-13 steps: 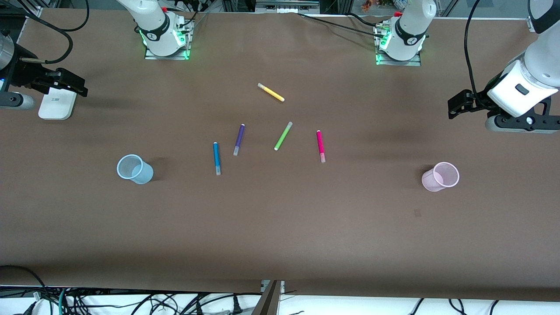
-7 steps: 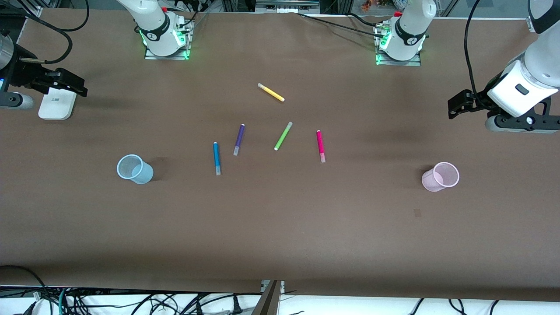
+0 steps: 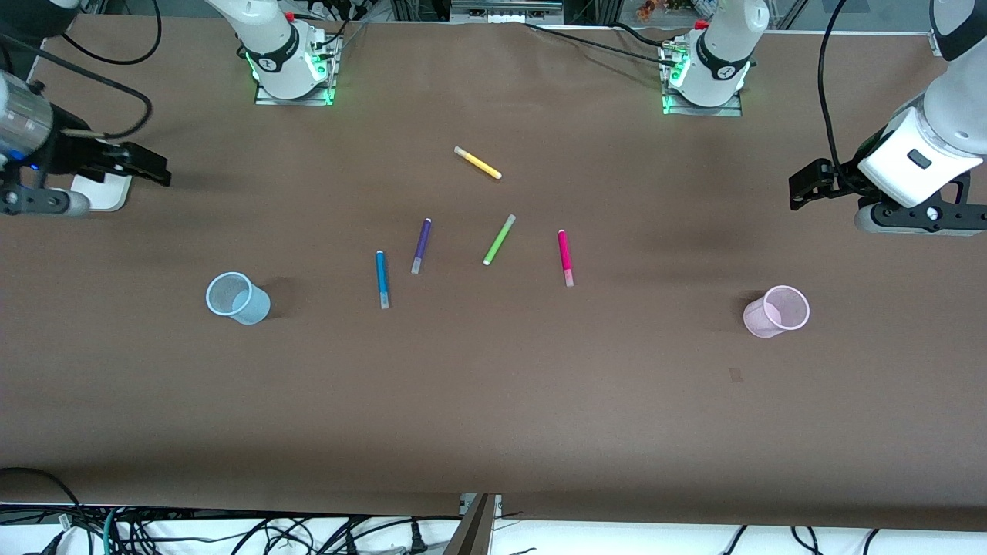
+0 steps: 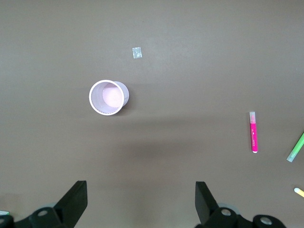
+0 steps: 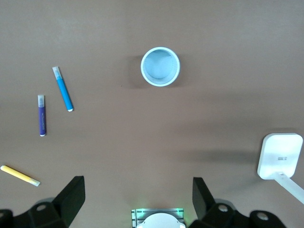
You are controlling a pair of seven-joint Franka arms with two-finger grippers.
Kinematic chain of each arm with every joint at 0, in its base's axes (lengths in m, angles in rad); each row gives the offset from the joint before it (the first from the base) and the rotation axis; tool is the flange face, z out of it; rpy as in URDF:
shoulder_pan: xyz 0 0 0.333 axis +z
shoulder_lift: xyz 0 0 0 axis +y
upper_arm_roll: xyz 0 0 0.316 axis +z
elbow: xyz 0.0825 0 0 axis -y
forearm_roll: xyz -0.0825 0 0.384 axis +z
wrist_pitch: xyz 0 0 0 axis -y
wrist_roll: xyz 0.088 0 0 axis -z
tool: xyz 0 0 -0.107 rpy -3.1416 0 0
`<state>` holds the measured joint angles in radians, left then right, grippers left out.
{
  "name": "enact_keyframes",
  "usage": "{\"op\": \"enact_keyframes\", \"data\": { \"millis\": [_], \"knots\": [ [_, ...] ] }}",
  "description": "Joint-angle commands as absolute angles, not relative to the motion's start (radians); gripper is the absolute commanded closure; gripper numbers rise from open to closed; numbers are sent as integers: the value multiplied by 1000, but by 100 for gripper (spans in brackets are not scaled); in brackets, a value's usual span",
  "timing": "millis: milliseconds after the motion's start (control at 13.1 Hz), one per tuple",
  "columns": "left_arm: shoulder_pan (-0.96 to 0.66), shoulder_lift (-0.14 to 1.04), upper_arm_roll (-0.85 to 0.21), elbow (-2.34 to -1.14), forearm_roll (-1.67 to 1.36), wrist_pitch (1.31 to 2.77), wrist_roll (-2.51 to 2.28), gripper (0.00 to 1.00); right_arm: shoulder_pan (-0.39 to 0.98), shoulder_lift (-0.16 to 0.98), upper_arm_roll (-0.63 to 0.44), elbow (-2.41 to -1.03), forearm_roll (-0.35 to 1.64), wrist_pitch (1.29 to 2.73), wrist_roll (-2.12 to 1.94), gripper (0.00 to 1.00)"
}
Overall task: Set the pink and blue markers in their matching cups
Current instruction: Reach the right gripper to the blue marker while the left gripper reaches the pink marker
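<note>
a: what do we have across the brown paper-covered table?

b: we see five slim felt-tip markers lying flat near its middle. the bright blue marker with a pale cap lies toward the right arm's end, just beside the purple marker. the magenta-pink marker with a pale cap lies toward the left arm's end, near the light green marker. the yellow marker lies farther from the front camera than the rest.

a: and the cups?

b: both stand upright and hold nothing. the light blue translucent plastic cup stands toward the right arm's end, well apart from the blue marker. the light pink translucent plastic cup stands toward the left arm's end, well apart from the pink marker.

a: the grippers?

b: we find the black two-finger right gripper up over the table's edge at its own end, fingers spread wide, grasping nothing, above a flat white rounded box. the black two-finger left gripper hangs over bare table at its end, fingers likewise parted and grasping nothing.
</note>
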<state>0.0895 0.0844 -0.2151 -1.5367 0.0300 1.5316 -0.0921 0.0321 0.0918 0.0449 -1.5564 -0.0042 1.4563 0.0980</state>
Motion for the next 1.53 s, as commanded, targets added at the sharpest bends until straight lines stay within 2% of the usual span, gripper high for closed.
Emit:
{"op": "enact_keyframes", "data": {
  "millis": [0,382,765,1147,1453],
  "knots": [
    [60,106,-254,-1528,6,1522,-109,0,64,187,52,-1532,-2,1500,107,0],
    [31,228,-435,-1526,15,1595,-440,0,143,356,52,-1532,23,1601,106,0],
    [-79,400,-437,-1554,21,1767,-630,0,273,481,51,-1542,12,1761,127,0],
    [-190,543,-439,-1575,173,1883,-756,0,311,590,51,-1546,15,1887,133,0],
    [-210,586,-436,-1696,193,2090,-761,0,336,626,52,-1592,26,2006,135,0]
  ]
}}
